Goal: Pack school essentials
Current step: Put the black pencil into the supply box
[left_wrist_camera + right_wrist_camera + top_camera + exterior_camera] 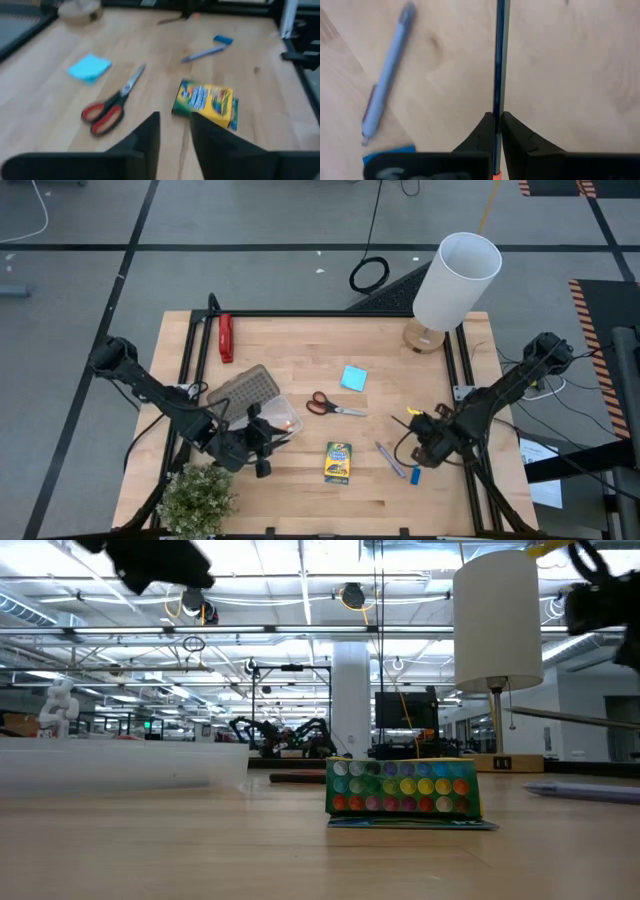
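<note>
My right gripper [497, 120] is shut on a dark blue pencil [499, 60] above the table's right part [422, 430]. Below it lie the blue pen [387, 75] and the small blue eraser [415, 475]. The crayon box [338, 462] lies flat near the front middle. The red-handled scissors [335, 407] and the light-blue notepad [353, 377] lie farther back. My left gripper [262, 442] hovers beside the clear case [252, 395]. Its fingers [150, 135] stand a narrow gap apart with nothing between them. My right gripper pinches the dark pencil's shaft [498, 107] between its two fingers, close to the end with an orange tip [496, 175]. The pencil lies across the fingers and sticks out nearly level to one side. This gripper [600, 590] is a little way above the tabletop.
A red bar-shaped tool [226, 337] lies at the far left. A lamp with a white shade [455, 280] stands at the far right corner. A small green plant [197, 500] sits at the near left corner. Bare wood lies along the front edge.
</note>
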